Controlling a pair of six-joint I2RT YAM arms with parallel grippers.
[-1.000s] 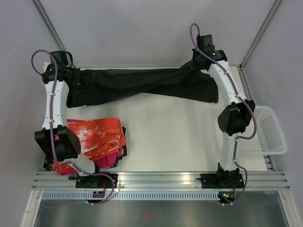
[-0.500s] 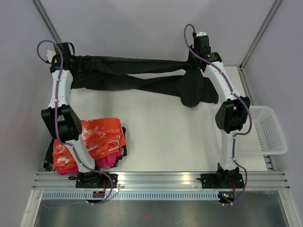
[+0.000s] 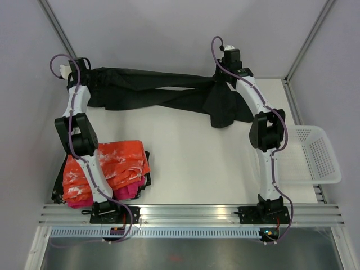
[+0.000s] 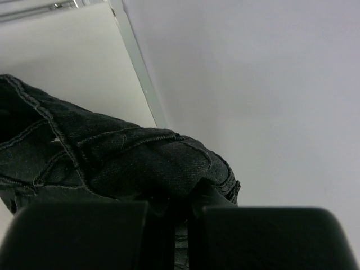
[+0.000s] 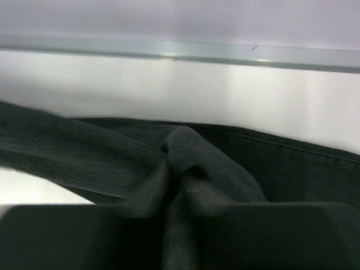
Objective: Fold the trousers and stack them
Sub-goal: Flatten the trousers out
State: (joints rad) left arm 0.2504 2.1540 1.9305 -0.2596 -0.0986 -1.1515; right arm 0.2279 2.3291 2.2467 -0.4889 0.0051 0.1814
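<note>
The trousers (image 3: pixel 163 97) stretch along the far edge of the desk (image 3: pixel 197 163), legs crossed, held at both ends. The left jaws are clenched on the stitched end at far left. The right jaws pinch a bunch of fabric at far right, a fold hanging below them. An orange garment (image 3: pixel 115 166) lies near left.

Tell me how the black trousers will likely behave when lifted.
Probably floppy: the trousers twist and drape between the left end effector and right end effector. Stitched denim-like cloth suggests moderate weight. Bunched folds at each grip hint they won't slip easily.
</note>
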